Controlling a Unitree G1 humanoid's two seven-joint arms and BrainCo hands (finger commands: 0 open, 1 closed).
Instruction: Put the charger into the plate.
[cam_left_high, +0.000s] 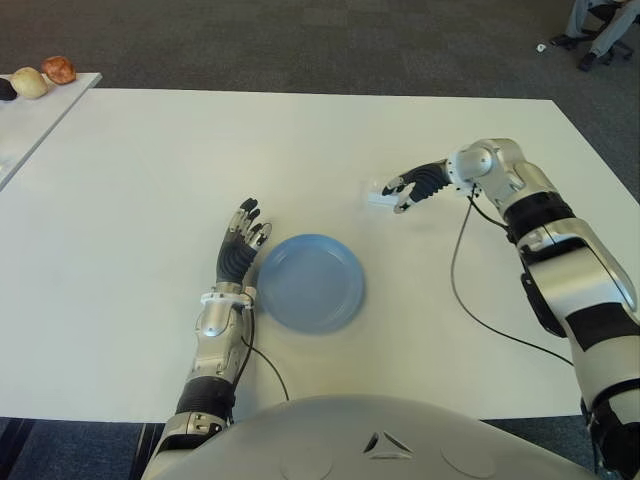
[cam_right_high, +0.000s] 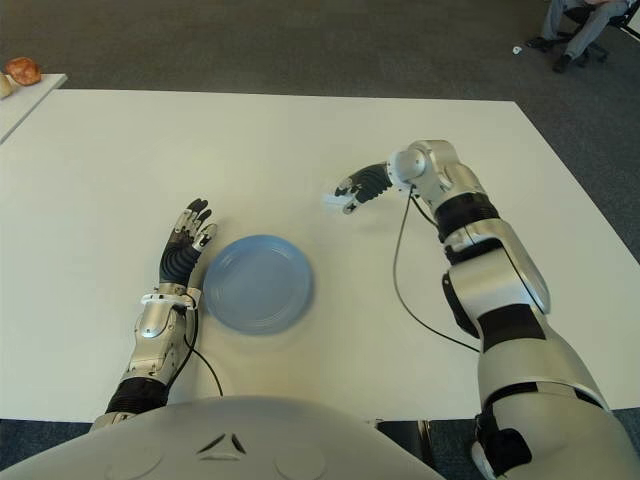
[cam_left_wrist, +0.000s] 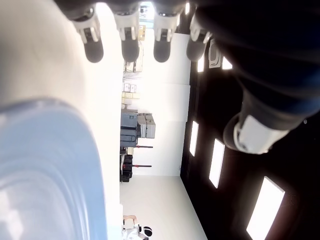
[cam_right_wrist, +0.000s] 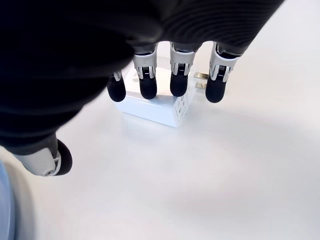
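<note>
The white charger (cam_right_wrist: 159, 105) lies flat on the white table (cam_left_high: 150, 170), its metal prongs showing on the side away from the thumb. It sits well apart from the blue plate (cam_left_high: 310, 282), farther from the robot and toward its right.

The right hand (cam_left_high: 420, 185) is directly over the charger. In the right wrist view, 4 fingertips (cam_right_wrist: 148, 87) hang down along the charger's far top edge, 2 of them at or just above its upper face and 1 beside the prongs, while the thumb (cam_right_wrist: 52, 160) stands well off on the near side, clear of the block. The fingers are extended and only slightly bent, not closed around the charger, which rests on the table ungrasped. Whether any fingertip actually touches it cannot be told.

The left hand (cam_left_high: 240, 250) shows just to the left of the plate, near its rim, fingers straight and relaxed, holding nothing.

At the far left, a second white surface (cam_left_high: 45, 110) carries 3 small rounded objects (cam_left_high: 45, 76). A seated person's legs (cam_left_high: 600, 30) show at the far right corner of the floor.
</note>
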